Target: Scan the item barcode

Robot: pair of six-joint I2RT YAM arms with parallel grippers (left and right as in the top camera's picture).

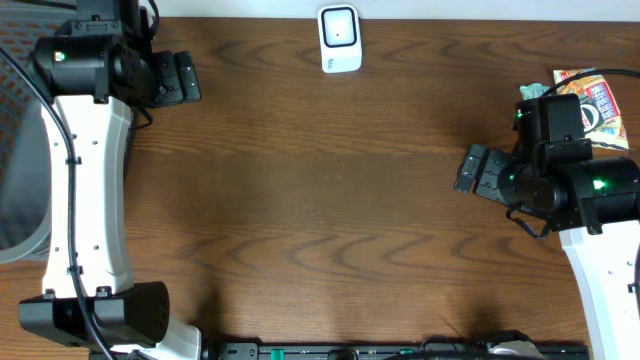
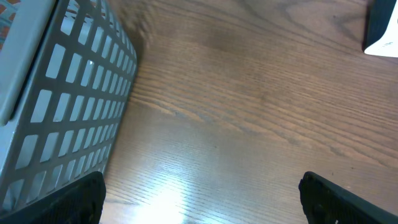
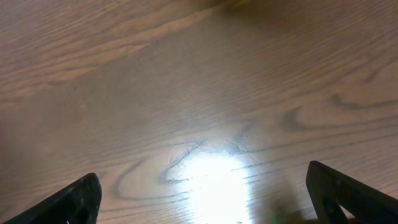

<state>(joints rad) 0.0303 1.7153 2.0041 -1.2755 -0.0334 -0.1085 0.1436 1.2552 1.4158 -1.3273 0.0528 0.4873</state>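
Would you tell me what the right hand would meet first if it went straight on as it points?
The right hand faces only bare table; its way looks free, though depth is unclear.

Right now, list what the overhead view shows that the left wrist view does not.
Overhead only: the snack packet and the right gripper, open. Left wrist only: the lattice wall of the basket. Both: the wooden table, the open left gripper, and apparently the white scanner, cut off at the wrist view's corner.

White scanner (image 1: 339, 38) at far middle; colourful snack packet (image 1: 610, 100) far right, part-hidden
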